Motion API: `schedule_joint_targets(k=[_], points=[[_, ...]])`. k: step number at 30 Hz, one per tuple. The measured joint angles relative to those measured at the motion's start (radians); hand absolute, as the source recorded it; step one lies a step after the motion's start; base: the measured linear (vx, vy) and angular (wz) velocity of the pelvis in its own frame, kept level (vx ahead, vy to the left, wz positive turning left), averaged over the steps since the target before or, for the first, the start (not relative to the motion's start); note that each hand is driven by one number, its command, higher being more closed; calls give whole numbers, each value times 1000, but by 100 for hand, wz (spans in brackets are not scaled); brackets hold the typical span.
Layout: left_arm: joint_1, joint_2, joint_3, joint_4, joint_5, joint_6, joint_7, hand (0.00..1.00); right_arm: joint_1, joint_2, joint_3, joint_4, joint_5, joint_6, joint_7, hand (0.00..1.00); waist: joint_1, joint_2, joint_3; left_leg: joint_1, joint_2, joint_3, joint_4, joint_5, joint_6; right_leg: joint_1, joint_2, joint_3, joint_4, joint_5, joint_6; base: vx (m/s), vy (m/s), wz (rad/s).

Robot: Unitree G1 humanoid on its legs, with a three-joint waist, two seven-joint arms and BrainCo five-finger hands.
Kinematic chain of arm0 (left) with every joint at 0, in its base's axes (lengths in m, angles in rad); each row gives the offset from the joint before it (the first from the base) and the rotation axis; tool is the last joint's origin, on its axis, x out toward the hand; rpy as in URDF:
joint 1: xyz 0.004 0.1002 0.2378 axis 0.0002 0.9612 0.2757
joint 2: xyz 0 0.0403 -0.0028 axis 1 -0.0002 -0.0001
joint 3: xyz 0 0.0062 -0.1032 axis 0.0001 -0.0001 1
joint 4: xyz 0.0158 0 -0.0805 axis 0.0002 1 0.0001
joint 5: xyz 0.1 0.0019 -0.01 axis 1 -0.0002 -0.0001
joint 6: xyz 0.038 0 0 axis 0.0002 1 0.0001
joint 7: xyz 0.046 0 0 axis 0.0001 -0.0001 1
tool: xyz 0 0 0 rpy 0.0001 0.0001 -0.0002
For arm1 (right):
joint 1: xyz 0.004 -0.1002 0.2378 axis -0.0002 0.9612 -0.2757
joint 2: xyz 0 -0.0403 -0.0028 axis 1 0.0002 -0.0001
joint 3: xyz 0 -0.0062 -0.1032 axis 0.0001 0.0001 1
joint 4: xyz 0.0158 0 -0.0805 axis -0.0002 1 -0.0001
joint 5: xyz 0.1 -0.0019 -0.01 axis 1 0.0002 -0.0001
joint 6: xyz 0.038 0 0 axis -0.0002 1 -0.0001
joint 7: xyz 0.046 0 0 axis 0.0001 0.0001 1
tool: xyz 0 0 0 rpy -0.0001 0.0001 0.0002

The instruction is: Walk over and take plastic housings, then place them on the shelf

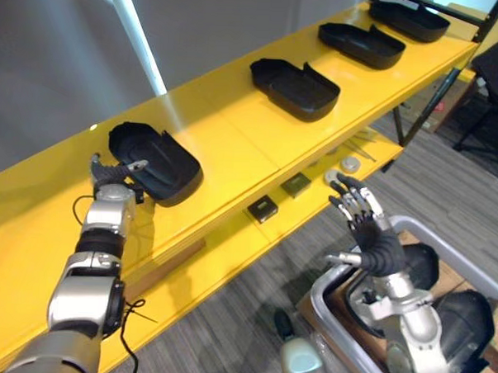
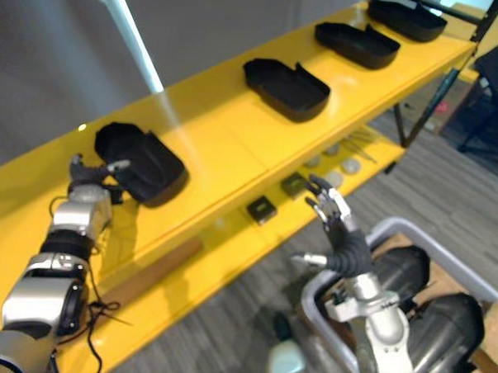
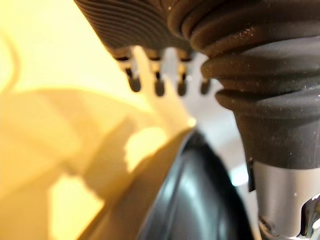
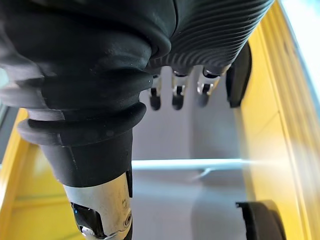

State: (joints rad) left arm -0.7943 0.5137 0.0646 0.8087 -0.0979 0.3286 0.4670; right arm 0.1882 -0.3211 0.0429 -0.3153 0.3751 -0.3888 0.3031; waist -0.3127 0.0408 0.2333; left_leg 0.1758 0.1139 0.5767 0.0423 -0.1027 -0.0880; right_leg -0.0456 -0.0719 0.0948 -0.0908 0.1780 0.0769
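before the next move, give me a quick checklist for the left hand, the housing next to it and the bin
1. Nearest black plastic housing lies fully on the yellow shelf top: ok.
2. Left hand clear of that housing: cannot tell; its relaxed fingers sit right at the rim and its thumb reaches over it.
3. Right hand open and empty, raised above the grey bin: ok.
4. More dark housings in the bin to fetch: ok.
5. Bare shelf top between the nearest housing and the second black housing for another one: ok.
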Motion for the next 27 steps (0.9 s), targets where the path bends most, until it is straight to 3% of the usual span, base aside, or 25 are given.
schedule_joint_targets(k=[6, 8, 11, 14, 16, 20, 21, 27], points=[[-31, 40, -1, -13, 39, -113, 54, 0, 3, -1, 1, 0, -30, -30, -42, 0, 2, -5, -34, -1, 0, -17, 1, 0, 0, 7, -3, -12, 0, 0, -1, -39, -19, 5], [-31, 44, -1, -51, 38, -159, 82, 0, 2, -4, 2, 2, -40, -37, -70, 0, 17, -5, -37, -1, 0, -21, 1, 0, 0, 10, -5, -16, -1, -3, -5, -38, -16, 6], [19, 43, 1, -187, 28, -245, 119, 0, -14, -17, 15, 15, -37, -22, -115, 0, 32, -2, -51, -9, -2, -43, 1, 3, -2, 14, -9, -41, 0, -1, -1, -37, -24, 19], [197, 4, 35, -448, 10, -350, 137, 0, -18, -17, 26, 40, -12, 5, -173, 0, 62, 16, -98, -21, 1, -74, -1, 5, 0, 20, -12, -79, 7, 1, 1, -5, -26, 31], [418, -131, 102, -718, -75, -459, 146, 0, -20, 0, 22, 76, -6, 22, -276, 0, 104, 26, -121, -18, 0, -115, -4, 8, 4, 47, -15, -149, 8, 1, 2, -10, -26, 49], [764, -316, 127, -1010, -94, -580, 140, 0, -20, 69, -30, 92, -29, 36, -371, 0, 171, 10, -139, -21, -7, -164, -5, 10, 7, 76, -29, -214, -1, -13, 8, -59, -12, 37], [1047, -444, 132, -1202, -88, -745, 8, 0, -59, 125, -197, 88, -94, 92, -459, 0, 248, -48, -133, -17, -19, -236, -49, 30, 0, 114, -47, -309, 8, -47, 12, -19, -3, 10], [1039, -444, 132, -1202, -89, -745, 9, 0, -63, 125, -197, 88, -94, 92, -459, 0, 248, -49, -106, -19, -21, -239, -42, 28, 1, 114, -49, -309, 9, -48, 12, 0, 0, 0]])
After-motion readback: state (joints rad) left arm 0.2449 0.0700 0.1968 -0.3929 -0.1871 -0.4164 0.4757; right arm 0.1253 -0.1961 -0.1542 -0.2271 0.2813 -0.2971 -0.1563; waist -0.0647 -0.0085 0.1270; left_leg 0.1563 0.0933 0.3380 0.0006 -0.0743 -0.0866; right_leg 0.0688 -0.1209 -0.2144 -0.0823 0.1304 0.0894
